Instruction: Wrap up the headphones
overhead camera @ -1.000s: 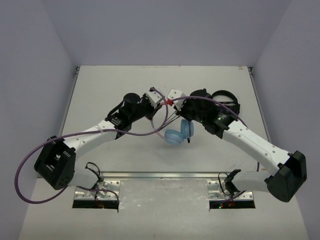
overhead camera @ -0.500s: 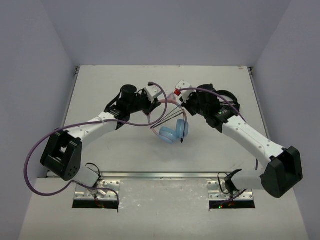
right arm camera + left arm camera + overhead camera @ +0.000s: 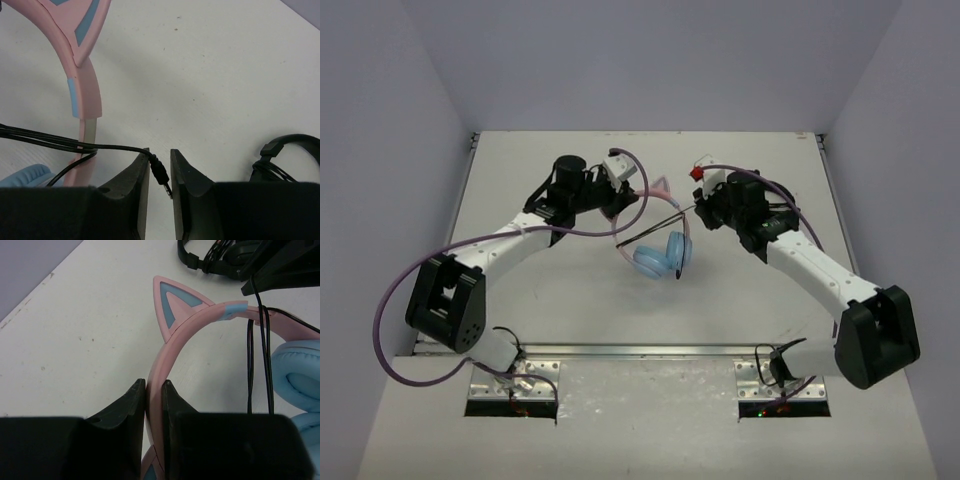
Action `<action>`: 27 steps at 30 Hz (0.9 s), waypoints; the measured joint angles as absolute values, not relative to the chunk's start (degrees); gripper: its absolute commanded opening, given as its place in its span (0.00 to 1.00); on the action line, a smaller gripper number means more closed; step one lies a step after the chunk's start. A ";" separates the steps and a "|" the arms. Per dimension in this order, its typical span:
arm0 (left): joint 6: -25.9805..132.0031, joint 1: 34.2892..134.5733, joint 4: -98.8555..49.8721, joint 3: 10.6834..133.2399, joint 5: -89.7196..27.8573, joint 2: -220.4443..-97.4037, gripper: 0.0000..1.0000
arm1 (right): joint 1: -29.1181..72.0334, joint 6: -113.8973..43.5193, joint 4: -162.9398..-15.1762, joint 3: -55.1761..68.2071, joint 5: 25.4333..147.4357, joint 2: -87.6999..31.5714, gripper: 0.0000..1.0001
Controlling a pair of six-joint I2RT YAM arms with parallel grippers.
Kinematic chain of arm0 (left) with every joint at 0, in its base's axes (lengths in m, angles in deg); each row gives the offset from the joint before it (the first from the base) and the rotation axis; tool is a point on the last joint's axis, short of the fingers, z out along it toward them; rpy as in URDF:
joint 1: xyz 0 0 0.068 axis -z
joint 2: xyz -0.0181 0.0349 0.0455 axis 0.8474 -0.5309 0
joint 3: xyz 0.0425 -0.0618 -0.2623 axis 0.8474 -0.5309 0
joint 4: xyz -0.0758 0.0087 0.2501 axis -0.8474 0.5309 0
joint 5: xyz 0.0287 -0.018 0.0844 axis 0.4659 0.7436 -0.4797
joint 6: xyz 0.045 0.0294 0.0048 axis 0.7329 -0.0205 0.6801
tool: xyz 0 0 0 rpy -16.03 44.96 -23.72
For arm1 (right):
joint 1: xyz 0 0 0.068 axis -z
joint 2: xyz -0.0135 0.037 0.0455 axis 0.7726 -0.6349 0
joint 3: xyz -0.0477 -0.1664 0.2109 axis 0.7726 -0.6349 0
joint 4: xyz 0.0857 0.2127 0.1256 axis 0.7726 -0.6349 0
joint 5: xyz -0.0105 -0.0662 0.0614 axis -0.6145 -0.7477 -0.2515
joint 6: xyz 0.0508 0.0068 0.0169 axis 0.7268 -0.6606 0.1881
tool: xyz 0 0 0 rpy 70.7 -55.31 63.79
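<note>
The headphones hang above the table's middle, light blue earcups down and the pink headband with its cat ear up. My left gripper is shut on the headband, also seen in the top view. My right gripper is nearly closed on the plug of the thin black cable. The cable runs taut past the headband to that gripper. An earcup shows at the right of the left wrist view.
All-black headphones lie on the table behind my right arm, also visible in the left wrist view and the right wrist view. Grey walls enclose the white table on three sides.
Both grippers have moved toward the back of the table and further apart. The headphones have gone back and slightly left with them, and the cable is stretched straighter.
</note>
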State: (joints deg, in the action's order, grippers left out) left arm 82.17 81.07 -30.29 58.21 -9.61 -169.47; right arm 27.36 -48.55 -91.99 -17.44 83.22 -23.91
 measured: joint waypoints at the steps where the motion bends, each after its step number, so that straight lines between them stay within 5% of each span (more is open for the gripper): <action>1: 82.20 80.98 -29.83 59.23 -9.19 -170.21 0.00 | 27.78 -47.76 -91.21 -17.88 83.33 -23.95 0.25; 7: 82.66 80.74 -25.83 65.33 -5.94 -175.39 0.01 | 30.75 -41.88 -87.84 -19.47 85.67 -26.20 0.30; 9: 83.20 80.63 -24.39 68.06 -4.69 -177.75 0.00 | 31.75 -39.54 -87.16 -20.30 86.48 -27.03 0.47; 14: 84.10 79.93 -20.48 74.05 -0.93 -183.20 0.00 | 34.40 -34.28 -87.45 -22.16 86.83 -28.17 0.61; 15: 84.32 79.84 -19.32 75.78 -0.36 -184.51 0.00 | 34.81 -33.40 -87.62 -22.62 86.83 -28.15 0.83; 18: 85.21 79.52 -16.43 80.94 2.00 -188.03 0.00 | 35.82 -31.35 -89.28 -24.08 86.00 -27.45 0.86; 19: 85.45 79.41 -15.54 82.64 2.78 -189.03 0.00 | 36.13 -30.80 -90.46 -24.41 85.51 -26.97 0.99; 27: 87.97 77.83 -9.85 92.59 9.65 -194.43 0.00 | 41.46 -24.11 -104.74 -23.21 80.79 -22.75 0.99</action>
State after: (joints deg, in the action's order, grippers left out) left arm 87.97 77.83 -9.85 92.59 9.65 -194.43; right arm 41.46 -24.11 -104.74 -23.21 80.79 -22.75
